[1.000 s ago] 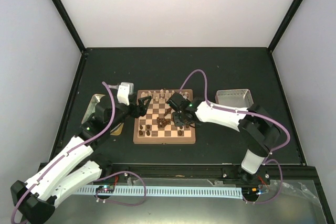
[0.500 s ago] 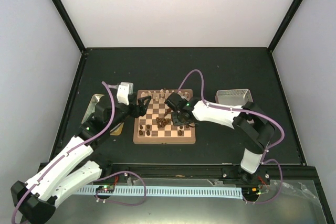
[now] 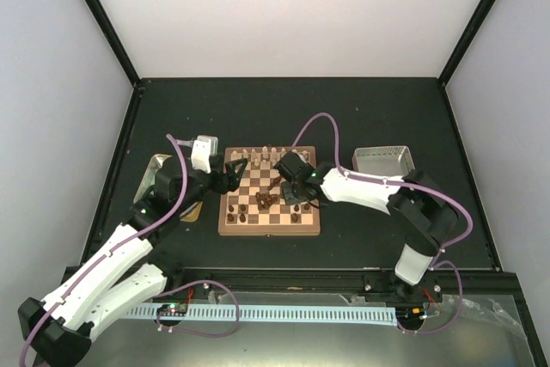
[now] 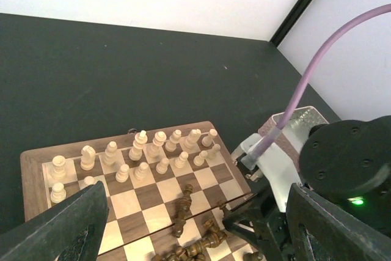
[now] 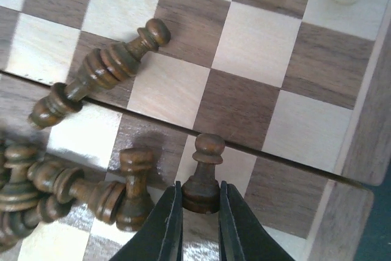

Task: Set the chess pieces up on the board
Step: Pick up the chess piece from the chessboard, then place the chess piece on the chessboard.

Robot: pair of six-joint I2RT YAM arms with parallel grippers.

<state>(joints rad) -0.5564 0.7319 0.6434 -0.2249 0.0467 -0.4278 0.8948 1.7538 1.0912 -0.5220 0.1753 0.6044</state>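
Right gripper (image 5: 198,192) pinching a dark pawn (image 5: 205,172) on the board (image 3: 270,228).

Its two fingers are closed against the base of the pawn, which stands upright on a light square near the board's border. Just beside it, other dark pieces (image 5: 67,191) lie toppled in a heap. The left gripper (image 4: 195,230) hangs wide apart over the board's edge, holding nothing, with the cream pieces (image 4: 140,151) standing in rows beyond.

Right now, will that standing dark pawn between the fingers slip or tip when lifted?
Likely stiff and light: the dark pawn looks like turned wood. It might slip: the right fingers pinch its round base. Tall and narrow, it could tip.
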